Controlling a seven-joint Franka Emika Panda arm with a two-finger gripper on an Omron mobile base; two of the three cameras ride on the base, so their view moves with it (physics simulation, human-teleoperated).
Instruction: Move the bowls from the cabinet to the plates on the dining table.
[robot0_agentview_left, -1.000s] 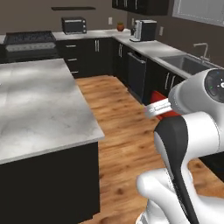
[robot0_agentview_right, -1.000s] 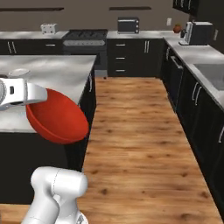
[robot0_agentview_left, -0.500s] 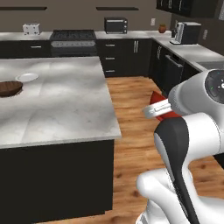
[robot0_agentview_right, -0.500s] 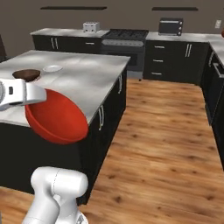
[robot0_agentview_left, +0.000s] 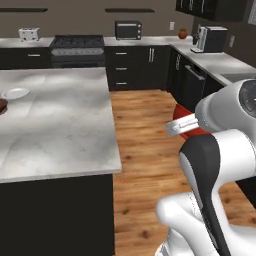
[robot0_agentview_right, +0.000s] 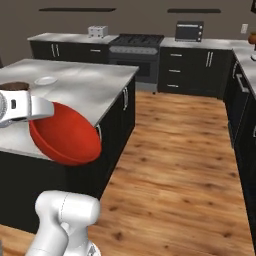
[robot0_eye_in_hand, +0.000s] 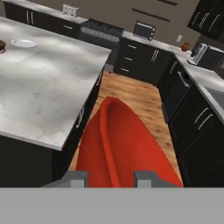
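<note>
gripper (robot0_eye_in_hand: 108, 177) nearly closed, pinching rim of red bowl (robot0_eye_in_hand: 127, 144).

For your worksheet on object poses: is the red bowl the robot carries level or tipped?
Tipped. The red bowl hangs on edge from the gripper, its underside facing the right base view.

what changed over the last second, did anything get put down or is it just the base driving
Only the base turned and drove: the whole scene shifted, including the dining table and its empty plate. The claw stayed shut on the red bowl, carried the same way. Nothing was put down.
</note>
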